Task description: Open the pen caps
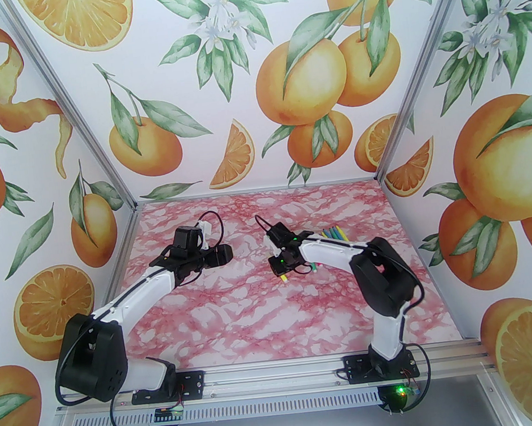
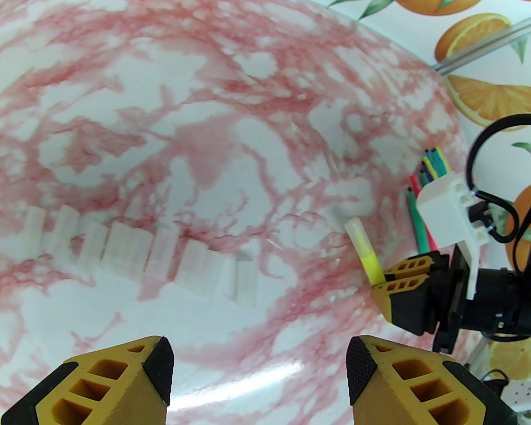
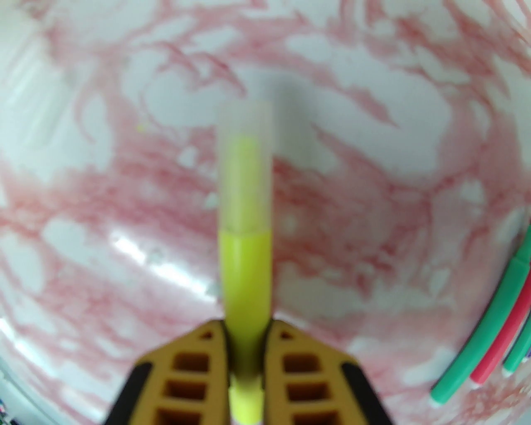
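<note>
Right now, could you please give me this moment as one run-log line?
right hand: shut on yellow pen | cap: on | left hand: open, facing cap, apart | loose caps: row on table

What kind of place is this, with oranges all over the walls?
Probably a robot test booth: two arms bolted to a rail, orange-print walls closing in a pink marbled table, and pens laid out.
</note>
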